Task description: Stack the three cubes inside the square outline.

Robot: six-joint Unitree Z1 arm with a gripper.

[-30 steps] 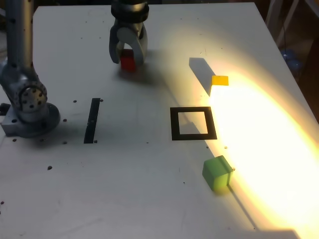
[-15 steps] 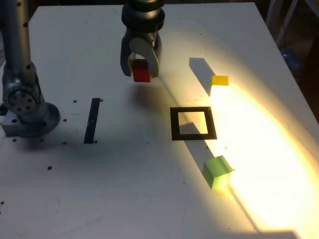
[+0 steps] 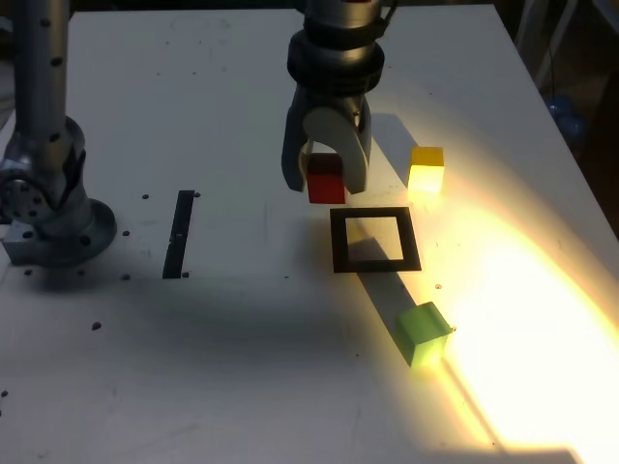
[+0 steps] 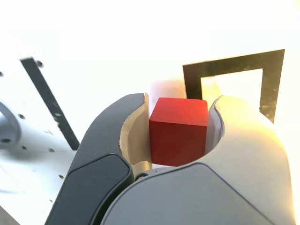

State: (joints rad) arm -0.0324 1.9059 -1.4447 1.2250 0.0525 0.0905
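Green cube point(image 3: 423, 335): at the outline's five o'clock, exterior view; unstacked.
Square outline point(image 3: 340, 242): unfilled.
Gripper point(image 3: 334, 182): clamped on red cube point(image 3: 326, 188), now carried nearer, to eleven o'clock; placement apparently being approached.
Yellow cube point(image 3: 427, 170): one o'clock; unstacked.

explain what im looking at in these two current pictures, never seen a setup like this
It is one robot arm ending in a two-fingered gripper. The exterior view comes from a camera off the arm; the wrist view is from a camera on the arm's wrist, looking past the fingers.

The gripper holds a red cube between its fingers. On the white table lie a black square outline, a straight black strip, a yellow cube and a green cube.
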